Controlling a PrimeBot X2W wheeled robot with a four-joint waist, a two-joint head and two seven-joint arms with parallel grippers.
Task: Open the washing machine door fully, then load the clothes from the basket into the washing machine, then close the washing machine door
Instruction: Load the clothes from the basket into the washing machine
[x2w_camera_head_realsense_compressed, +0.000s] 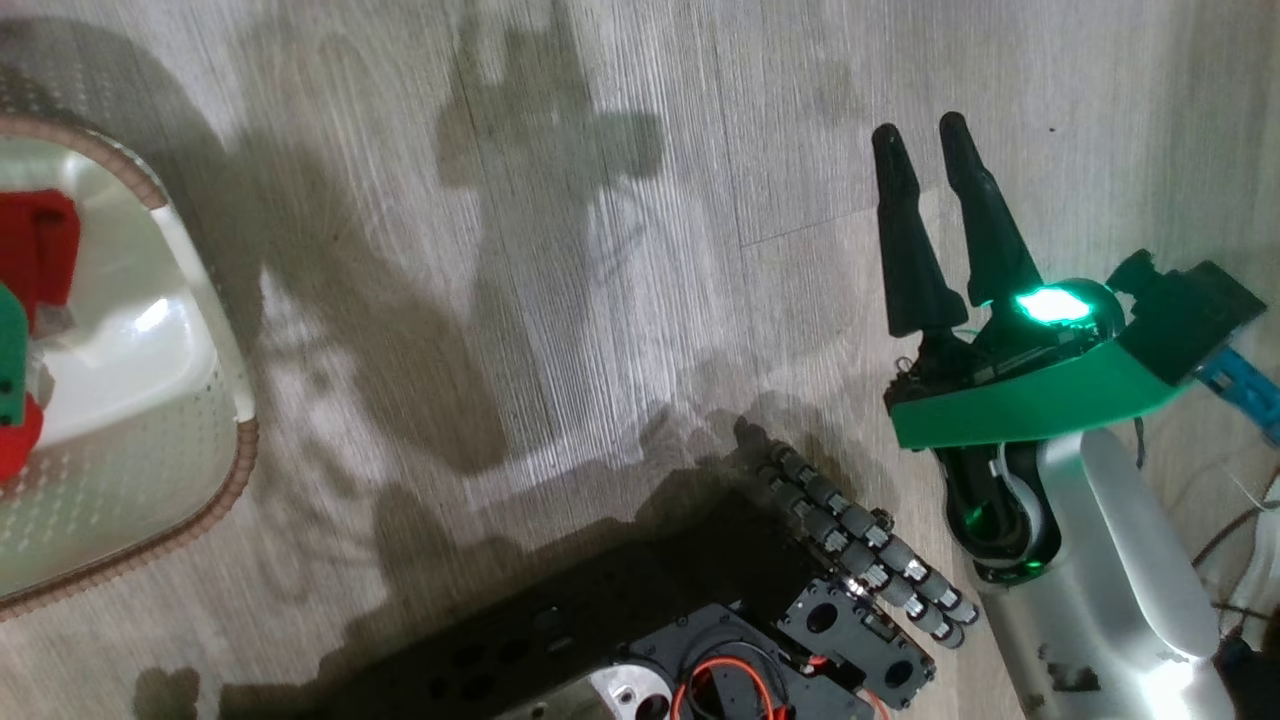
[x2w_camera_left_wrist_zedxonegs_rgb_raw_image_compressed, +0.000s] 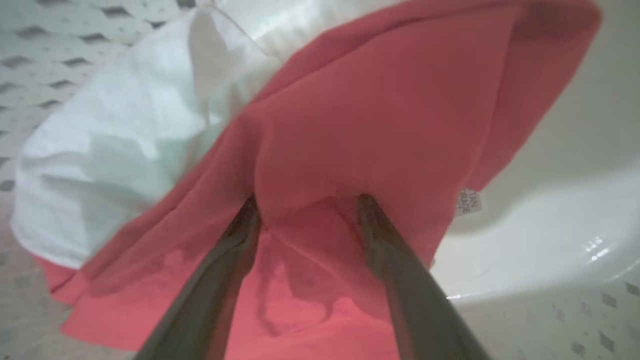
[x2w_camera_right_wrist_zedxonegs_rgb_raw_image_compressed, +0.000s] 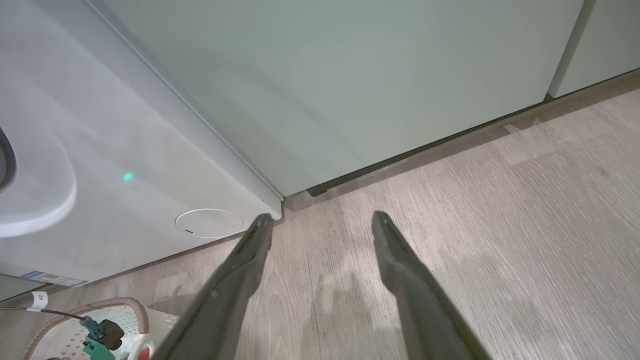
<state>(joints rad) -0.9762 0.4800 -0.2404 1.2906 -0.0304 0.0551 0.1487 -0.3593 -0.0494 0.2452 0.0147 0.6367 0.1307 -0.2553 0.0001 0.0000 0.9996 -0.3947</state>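
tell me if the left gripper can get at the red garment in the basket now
Probably yes. The left gripper is open with its tips right at the red garment, a fold bulging between them. Nothing covers the fabric there; the white garment lies off to one side.

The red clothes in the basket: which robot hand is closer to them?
Left. The left gripper is down in the basket, its open fingers pressing against the red garment. The right gripper hangs open above the floor, well off to the basket's side.

Grey wood-grain floor under heavy shadows, pale green cabinet fronts, dark gap beneath.
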